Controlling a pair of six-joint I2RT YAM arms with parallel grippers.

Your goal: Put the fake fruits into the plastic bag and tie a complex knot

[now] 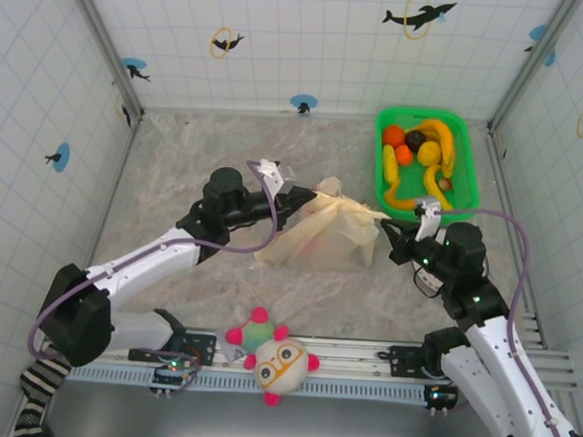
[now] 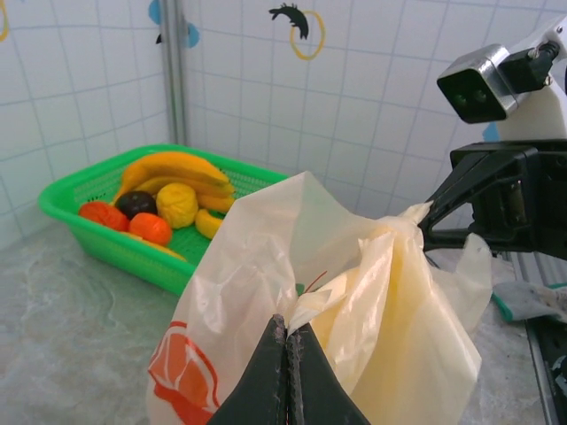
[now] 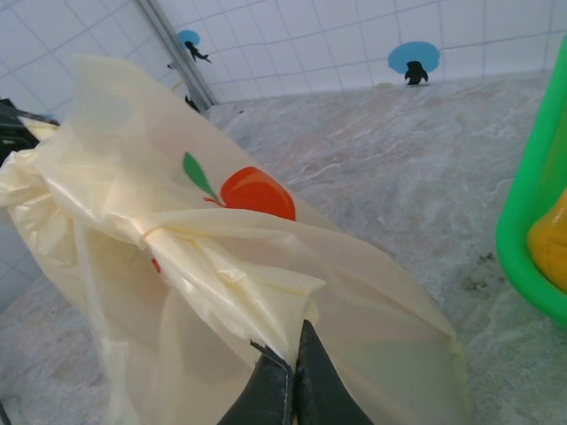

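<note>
I see the plastic bag (image 1: 320,235) in the middle of the marble-patterned table (image 1: 187,148), stretched between my two arms; it is thin, cream-coloured and printed with orange and red fruit. In the left wrist view the left gripper (image 2: 285,343) has its fingers pressed together on a fold of the bag's upper edge; in the right wrist view the right gripper (image 3: 292,372) is likewise pinched tight on a creased strip of the film at the opposite side. Between the two grips the bag is lifted into a loose, puffed tent, and its lower part rests on the table.

The remaining toy fruits (image 1: 419,152), among them bananas, a yellow ball, orange and red pieces and a dark one, all lie in the green basket (image 1: 422,113) at the far right corner, just beyond the right arm and apart from the bag. A round plush toy (image 1: 278,361) with glasses sits at the near edge between the arm bases.

My judgement is that the task is at a late stage; the bag's ends are gripped and being pulled for the knot, though no fruit that I can make out is inside it, and I see no finished knot; the filling is done and the tying is under way.
</note>
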